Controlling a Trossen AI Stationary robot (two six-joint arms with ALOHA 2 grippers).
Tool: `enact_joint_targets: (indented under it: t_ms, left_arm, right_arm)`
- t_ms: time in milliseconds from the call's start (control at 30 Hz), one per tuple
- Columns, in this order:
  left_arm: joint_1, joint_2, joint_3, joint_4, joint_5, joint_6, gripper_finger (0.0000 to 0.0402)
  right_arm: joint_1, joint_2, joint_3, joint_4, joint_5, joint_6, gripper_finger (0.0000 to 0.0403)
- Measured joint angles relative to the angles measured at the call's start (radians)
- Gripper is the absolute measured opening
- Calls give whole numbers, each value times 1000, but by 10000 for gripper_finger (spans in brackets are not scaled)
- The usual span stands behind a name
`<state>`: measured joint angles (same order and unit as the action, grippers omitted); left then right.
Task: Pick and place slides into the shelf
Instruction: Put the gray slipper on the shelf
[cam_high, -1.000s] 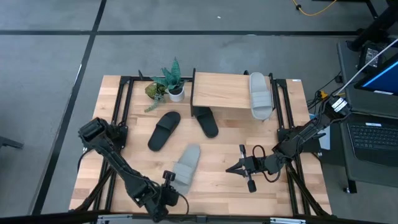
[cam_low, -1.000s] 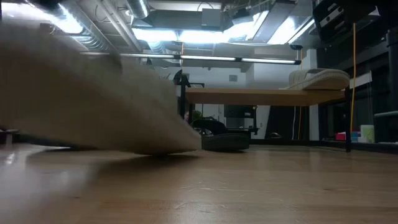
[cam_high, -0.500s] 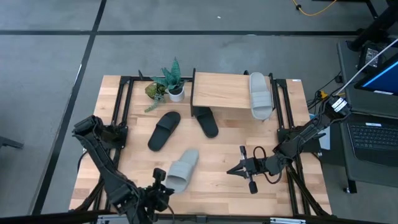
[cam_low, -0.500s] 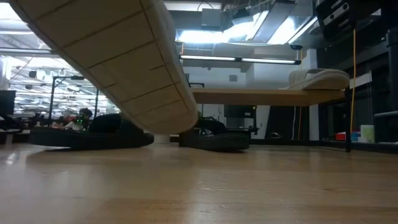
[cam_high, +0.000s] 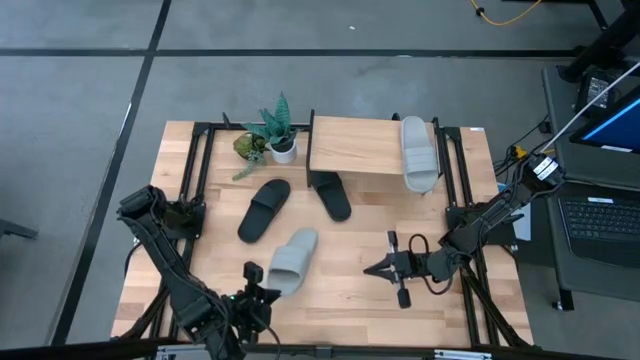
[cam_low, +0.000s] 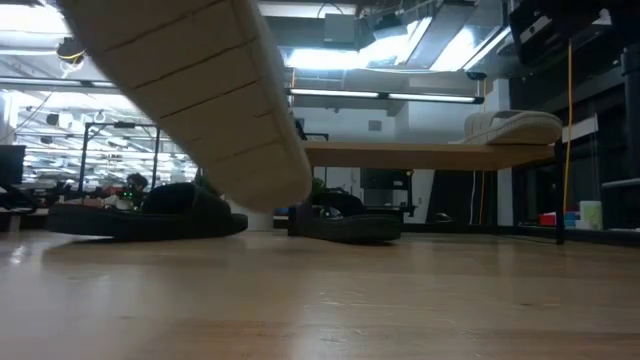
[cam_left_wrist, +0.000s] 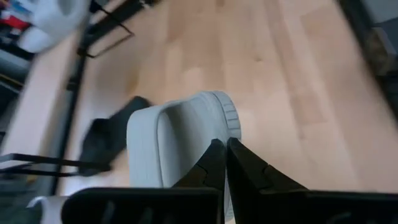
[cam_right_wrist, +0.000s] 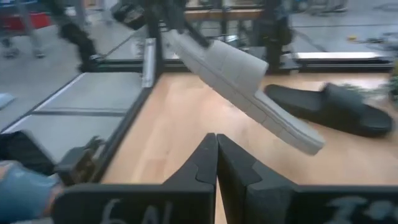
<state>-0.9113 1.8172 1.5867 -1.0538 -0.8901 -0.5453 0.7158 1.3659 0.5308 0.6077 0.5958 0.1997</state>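
High view: the left gripper (cam_high: 252, 292), low in the frame, clamps a grey slide (cam_high: 291, 261); the right gripper (cam_high: 377, 268) sits closed and empty right of centre. Low view: that slide (cam_low: 200, 95) hangs tilted at upper left, the shelf (cam_low: 420, 152) behind

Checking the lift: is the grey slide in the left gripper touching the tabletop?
Apart. The low view shows the grey slide tilted in the air with the black slides visible beneath it; the right wrist view shows the same gap above the tabletop, the left gripper holding its raised end.
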Motion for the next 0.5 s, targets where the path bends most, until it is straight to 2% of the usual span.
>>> enact_joint_targets:
  t_ms: [200, 400, 500]
  left_arm:
    - [26, 0, 0, -12, -121, 37, 0]
    - [52, -9, 0, -11, -273, 144, 0]
    - [70, -36, 0, -9, -313, 164, 0]
  right_arm:
    - [-2, 0, 0, 0, 35, -25, 9]
    - [-2, -29, 0, -3, 191, -31, 9]
    - [-2, -70, 0, -5, 200, -106, 9]
